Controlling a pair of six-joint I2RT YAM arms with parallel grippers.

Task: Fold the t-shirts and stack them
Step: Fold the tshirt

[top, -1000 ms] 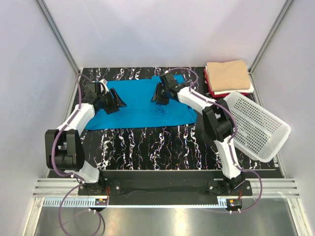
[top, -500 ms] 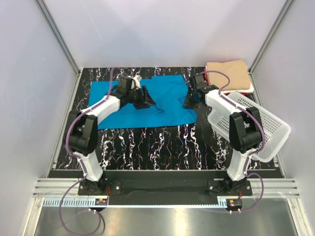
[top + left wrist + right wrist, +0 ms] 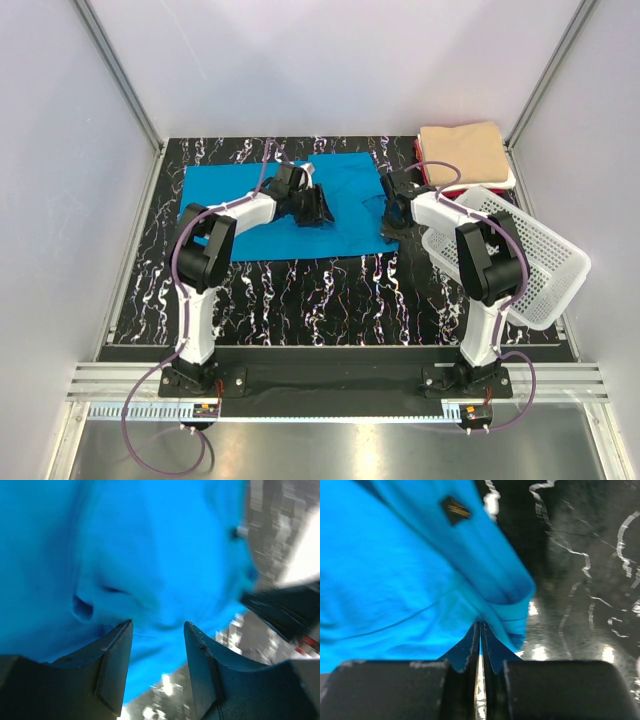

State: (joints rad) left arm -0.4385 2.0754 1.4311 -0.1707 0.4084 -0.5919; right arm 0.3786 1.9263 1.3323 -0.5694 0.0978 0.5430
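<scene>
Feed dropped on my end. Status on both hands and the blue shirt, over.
Right hand shut on blue t-shirt's right edge. Left hand open over its middle, gripping nothing. White basket close beside right arm.

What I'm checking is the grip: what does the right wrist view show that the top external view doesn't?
Only the right wrist view: the right claw closed on the folded edge of the blue t-shirt, and a small dark label on it. Only the top external view: the tan t-shirt topping the far-right stack, the white basket, and the left claw over the shirt. Both: the blue t-shirt on the black marbled table.
</scene>
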